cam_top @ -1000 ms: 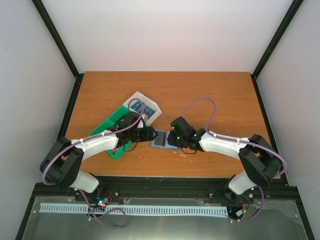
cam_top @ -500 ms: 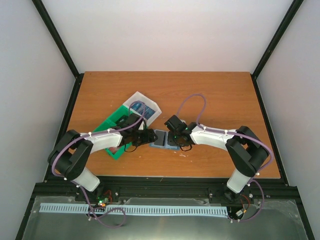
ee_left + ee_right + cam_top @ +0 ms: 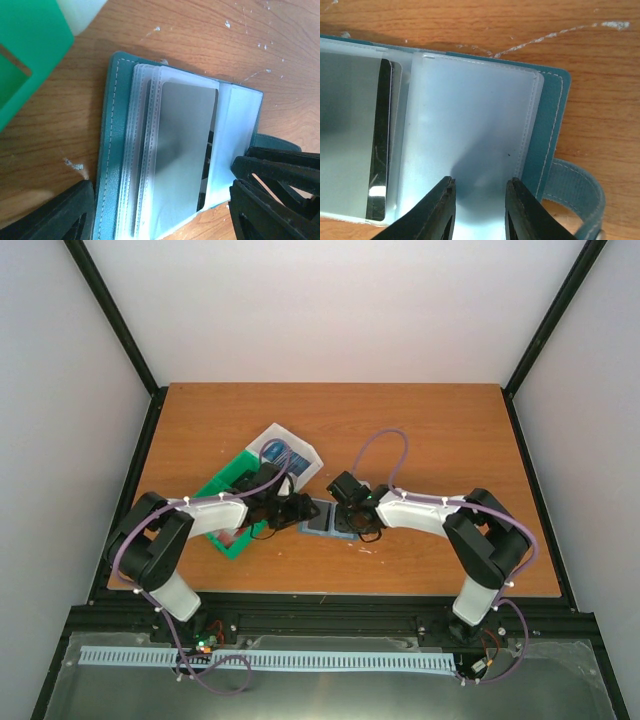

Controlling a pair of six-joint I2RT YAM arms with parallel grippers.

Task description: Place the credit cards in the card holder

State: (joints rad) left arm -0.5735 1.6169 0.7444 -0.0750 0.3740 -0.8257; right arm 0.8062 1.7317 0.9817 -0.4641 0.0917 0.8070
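The teal card holder (image 3: 323, 517) lies open on the table between my two grippers. In the left wrist view its clear sleeves (image 3: 150, 150) fan out, and one sleeve holds a grey-looking card (image 3: 182, 150). The right wrist view shows that card's dark edge (image 3: 380, 140) beside an empty clear sleeve (image 3: 470, 130). My left gripper (image 3: 160, 215) is open wide, with its fingers either side of the holder. My right gripper (image 3: 479, 200) is open and empty, low over the empty sleeve. A blue-patterned card (image 3: 272, 452) lies in the white bin.
A green bin (image 3: 222, 508) lies under my left arm, and its corner shows in the left wrist view (image 3: 25, 50). A white bin (image 3: 292, 458) sits behind it. The holder's strap (image 3: 575, 195) sticks out to the right.
My right gripper has moved a little lower over the holder. Both arms have folded in closer. The holder has stayed in place.
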